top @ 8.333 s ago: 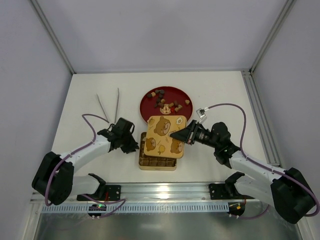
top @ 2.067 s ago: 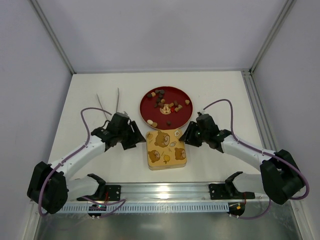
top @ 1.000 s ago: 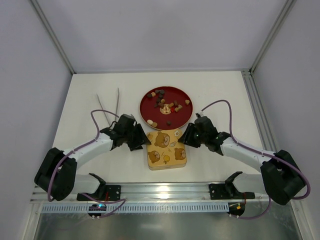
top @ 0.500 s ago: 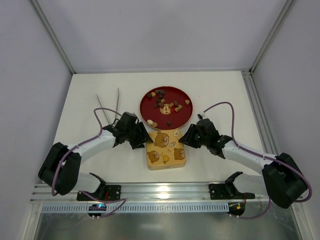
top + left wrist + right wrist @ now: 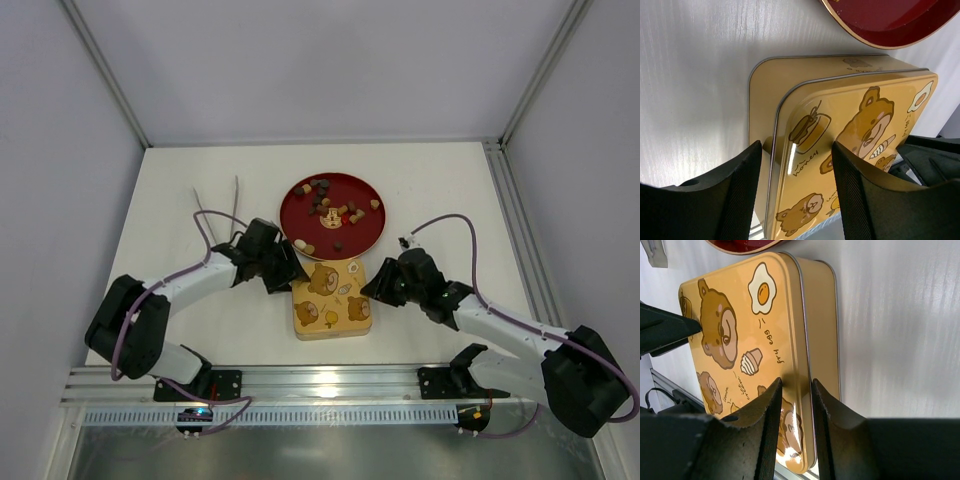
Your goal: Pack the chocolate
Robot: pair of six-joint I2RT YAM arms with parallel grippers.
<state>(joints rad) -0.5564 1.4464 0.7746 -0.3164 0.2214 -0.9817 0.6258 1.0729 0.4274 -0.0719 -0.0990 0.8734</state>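
Note:
The chocolate (image 5: pixel 330 208) lies as several small brown, tan and cream pieces on the round red plate (image 5: pixel 362 236). In front of the plate stands the gold box, covered by its bear-printed lid (image 5: pixel 333 300). My left gripper (image 5: pixel 287 276) is partly open. It straddles the lid's left edge (image 5: pixel 782 150) near the far corner, with the box base (image 5: pixel 761 100) showing beside it. My right gripper (image 5: pixel 373 289) stands a narrow gap apart over the lid's right rim (image 5: pixel 799 365) and holds nothing. The lid top (image 5: pixel 735 335) and box side (image 5: pixel 821 315) show there.
Two thin metal sticks (image 5: pixel 217 208) lie on the white table to the left of the plate. The plate's rim shows at the top of the left wrist view (image 5: pixel 900 27). Grey walls close off the back and both sides.
8.3 s ago my right gripper held the lid askew over the open box; now it covers the box. In the last second both grippers slid in against the lid's edges.

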